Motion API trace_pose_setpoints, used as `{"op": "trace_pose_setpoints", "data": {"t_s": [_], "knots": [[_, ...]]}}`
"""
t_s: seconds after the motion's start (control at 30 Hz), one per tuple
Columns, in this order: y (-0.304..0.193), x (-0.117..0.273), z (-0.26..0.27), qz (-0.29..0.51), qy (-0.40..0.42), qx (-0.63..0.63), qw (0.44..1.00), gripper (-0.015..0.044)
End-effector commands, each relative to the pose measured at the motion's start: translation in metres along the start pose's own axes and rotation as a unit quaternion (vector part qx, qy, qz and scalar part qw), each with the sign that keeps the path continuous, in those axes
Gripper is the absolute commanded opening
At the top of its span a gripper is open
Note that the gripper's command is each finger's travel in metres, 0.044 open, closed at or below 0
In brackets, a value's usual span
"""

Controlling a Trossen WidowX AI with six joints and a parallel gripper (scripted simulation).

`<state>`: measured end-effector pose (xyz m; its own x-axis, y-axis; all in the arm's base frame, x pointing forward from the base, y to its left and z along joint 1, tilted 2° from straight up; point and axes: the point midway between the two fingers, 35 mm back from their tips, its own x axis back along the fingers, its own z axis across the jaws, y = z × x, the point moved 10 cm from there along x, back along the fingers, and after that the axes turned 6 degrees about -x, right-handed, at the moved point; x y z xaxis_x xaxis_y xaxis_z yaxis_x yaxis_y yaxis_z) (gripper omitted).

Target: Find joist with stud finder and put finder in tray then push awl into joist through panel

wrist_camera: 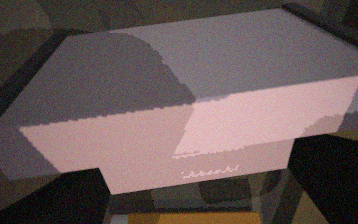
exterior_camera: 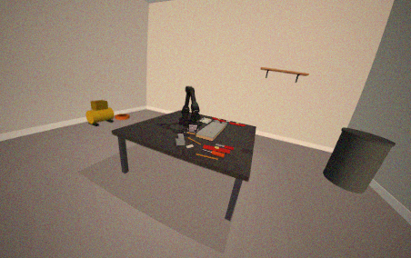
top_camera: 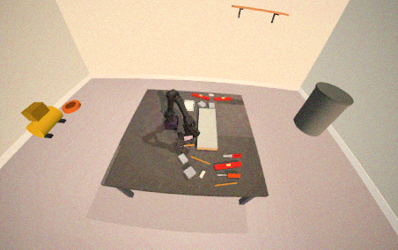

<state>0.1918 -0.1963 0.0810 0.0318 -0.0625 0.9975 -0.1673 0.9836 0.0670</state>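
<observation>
The stud finder [top_camera: 188, 138] [exterior_camera: 193, 128] [wrist_camera: 200, 120], a pale pinkish-grey block with dark strips at its ends, sits low beside the panel's near left part. My gripper [top_camera: 190, 135] [wrist_camera: 193, 146] is shut on it, with one black finger at each side of its narrower lower part. The awl [top_camera: 189, 145] [wrist_camera: 195, 219], with an orange handle and pale metal at one end, lies just beside the stud finder. The cream floor panel [top_camera: 207, 128] [exterior_camera: 214, 130] lies to the right of my gripper. The joist is hidden. I cannot tell which thing is the tray.
On the dark table [top_camera: 131, 163], grey blocks [top_camera: 189, 172], an orange stick [top_camera: 200, 160], a red level-like bar [top_camera: 228, 165] and red-handled tools [top_camera: 234, 175] lie toward the front. A pale square [top_camera: 189, 105] and red bars [top_camera: 223, 99] lie at the back.
</observation>
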Motion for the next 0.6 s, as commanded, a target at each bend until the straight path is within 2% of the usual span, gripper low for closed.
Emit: {"op": "trace_pose_setpoints", "data": {"t_s": [0.0, 0.23, 0.57], "knots": [[0.000, 0.006, 0.000, -0.001, 0.000, 0.002, 1.000, 0.0183], [0.001, 0.021, -0.001, -0.001, 0.000, 0.002, 1.000, 0.0000], [0.003, 0.042, 0.000, -0.001, 0.000, 0.002, 1.000, 0.0000]]}}
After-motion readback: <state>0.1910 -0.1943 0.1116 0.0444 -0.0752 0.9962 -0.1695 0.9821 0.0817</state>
